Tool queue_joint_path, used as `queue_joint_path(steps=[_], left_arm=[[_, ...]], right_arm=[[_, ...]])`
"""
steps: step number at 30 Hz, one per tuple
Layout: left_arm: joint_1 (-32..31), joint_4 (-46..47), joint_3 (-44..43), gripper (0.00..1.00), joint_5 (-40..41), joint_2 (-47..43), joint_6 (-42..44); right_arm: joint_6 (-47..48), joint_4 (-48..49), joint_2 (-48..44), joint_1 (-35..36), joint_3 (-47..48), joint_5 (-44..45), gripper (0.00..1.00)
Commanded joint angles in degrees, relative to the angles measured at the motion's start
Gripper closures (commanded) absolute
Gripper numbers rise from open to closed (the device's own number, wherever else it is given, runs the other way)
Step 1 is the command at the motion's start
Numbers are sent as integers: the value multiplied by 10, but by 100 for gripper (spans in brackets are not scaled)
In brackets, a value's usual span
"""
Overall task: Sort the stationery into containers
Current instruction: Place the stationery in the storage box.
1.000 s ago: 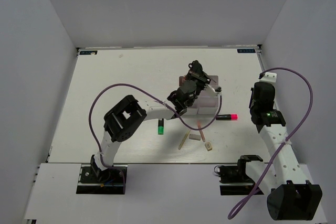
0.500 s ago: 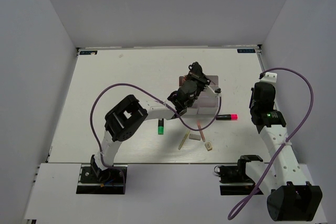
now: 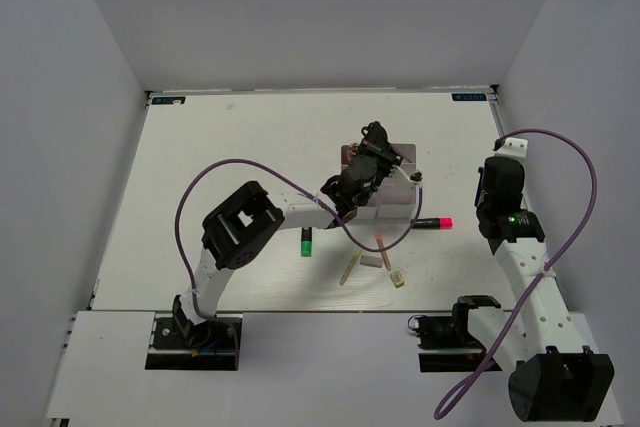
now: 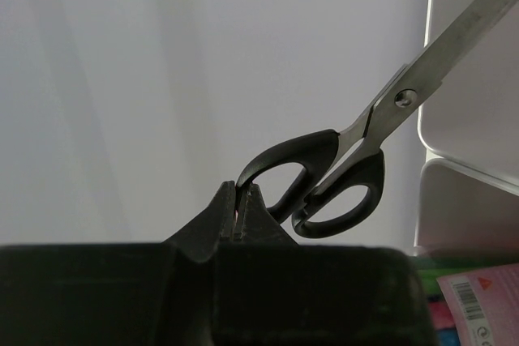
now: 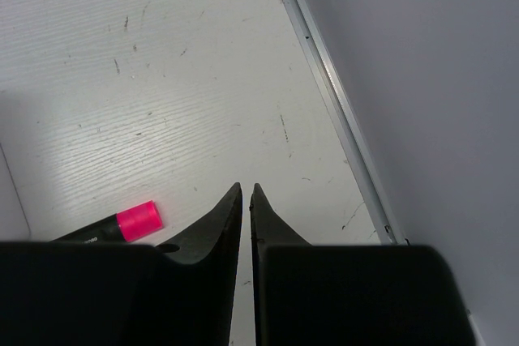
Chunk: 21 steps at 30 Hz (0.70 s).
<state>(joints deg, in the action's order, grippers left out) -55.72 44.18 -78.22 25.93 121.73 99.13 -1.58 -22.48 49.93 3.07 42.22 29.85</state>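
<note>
On the white counter (image 3: 220,167), leftmost of the loose stationery, the black-green marker (image 3: 306,243) lies by itself near the left forearm. Just right of it, nearer the arm bases, the cream stick (image 3: 349,268) lies at a slant.

Above these, the left arm reaches over the block of white bins (image 3: 398,212), which sits around the middle of the counter. In the left wrist view, the left end effector (image 4: 242,192) is pinched tight on the rim of one black handle loop of the scissors (image 4: 377,115). The scissors are held up off the counter, and their closed blades run up and to the right across a bin's rim. From above, the arm hides most of the scissors.

In front of the bins lie the grey eraser (image 3: 371,260), just beside the cream stick, and the pink stick (image 3: 381,241), close to the front wall of the bins. The tan eraser (image 3: 398,279) lies a little further right and nearer the bases.

Right of the bins, the black-pink marker (image 3: 432,221) lies flat with its pink cap pointing right.

Further right, the right end effector (image 5: 246,192) hangs above bare counter near the right edge. Only a thin slit shows between its jaws and it holds nothing. The marker's pink cap shows just to its left.
</note>
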Motion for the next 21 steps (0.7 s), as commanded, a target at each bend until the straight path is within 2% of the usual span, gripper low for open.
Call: queue_joint_path(steps=[1, 13, 21], left_arm=[[-10, 17, 4, 100, -19, -4, -8], [-11, 28, 15, 95, -26, -9, -6], [-12, 27, 25, 95, -32, -10, 3]], right_arm=[[-10, 20, -8, 2, 11, 9, 89], [-9, 22, -8, 0, 10, 7, 89], [-9, 20, -9, 2, 9, 7, 89]])
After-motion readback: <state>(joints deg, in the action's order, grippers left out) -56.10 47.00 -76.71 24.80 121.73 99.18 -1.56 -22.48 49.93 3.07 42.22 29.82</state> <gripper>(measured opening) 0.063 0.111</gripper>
